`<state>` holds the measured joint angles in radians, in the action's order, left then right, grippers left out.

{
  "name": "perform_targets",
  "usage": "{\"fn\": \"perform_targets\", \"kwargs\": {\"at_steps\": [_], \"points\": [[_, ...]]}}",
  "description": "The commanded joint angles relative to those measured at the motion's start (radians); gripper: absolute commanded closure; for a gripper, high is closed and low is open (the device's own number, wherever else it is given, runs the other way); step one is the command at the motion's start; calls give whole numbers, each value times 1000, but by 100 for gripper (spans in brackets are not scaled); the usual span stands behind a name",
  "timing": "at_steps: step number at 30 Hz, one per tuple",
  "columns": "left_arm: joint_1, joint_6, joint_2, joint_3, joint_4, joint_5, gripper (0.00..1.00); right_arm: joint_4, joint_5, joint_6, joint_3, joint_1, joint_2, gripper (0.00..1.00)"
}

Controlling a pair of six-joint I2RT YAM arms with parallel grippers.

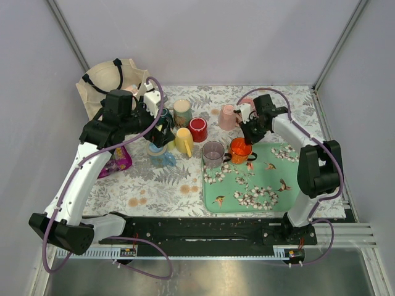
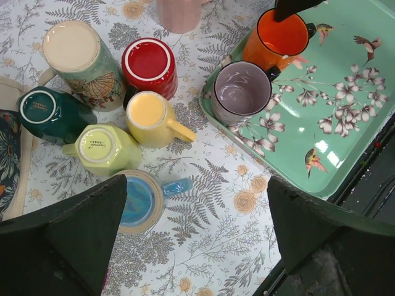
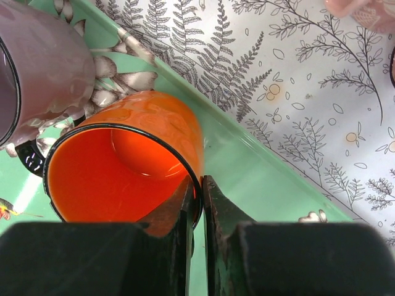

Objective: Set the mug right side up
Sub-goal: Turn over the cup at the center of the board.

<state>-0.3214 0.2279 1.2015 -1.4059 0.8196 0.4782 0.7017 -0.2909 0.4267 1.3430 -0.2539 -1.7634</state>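
Well to the left of the tray (image 1: 296, 179), your left gripper (image 2: 197, 185) hovers with its jaws spread wide and holding nothing, above the blue mug (image 2: 139, 200) on the flowered cloth. Between that mug and the tray stands a tight cluster of mugs with their bases turned up. The teal mug (image 2: 43, 111) and the lime mug (image 2: 102, 148) are farthest from the tray, the cream mug (image 2: 74, 52) lies behind them, and the yellow mug (image 2: 148, 114) and red mug (image 2: 148, 65) are nearest to it. On the tray's far left corner sits the grey mug (image 2: 241, 92), mouth up. Just right of it, also on the tray near its far edge, the orange mug (image 3: 123, 179) stands mouth up. Your right gripper (image 3: 197, 185) has its jaws pinched narrow on that mug's rim, one finger inside the wall and one outside. Beyond the tray's far edge, on the cloth, stands the pink mug (image 1: 228, 117).
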Motion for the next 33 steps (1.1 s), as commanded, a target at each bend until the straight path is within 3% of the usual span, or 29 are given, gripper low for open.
{"fn": "perform_targets", "kwargs": {"at_steps": [1,4,7,11,20,25,33], "points": [[5,-2,-17,-33,-23,39,1,-11,-25,27,61,-10,5,89],[5,-5,-14,-34,-22,42,1,-5,-13,37,76,-10,10,81],[4,-7,-16,-36,-22,43,1,11,-1,43,120,-10,24,61],[-5,2,-13,-41,-14,42,1,85,-45,44,226,-7,31,52],[-8,36,10,-53,-2,42,1,21,-80,153,344,8,-37,47],[-7,65,29,-77,12,25,1,12,-54,126,462,15,-134,46],[-2,80,3,-48,15,14,1,-2,-45,103,487,16,-189,41]]}}
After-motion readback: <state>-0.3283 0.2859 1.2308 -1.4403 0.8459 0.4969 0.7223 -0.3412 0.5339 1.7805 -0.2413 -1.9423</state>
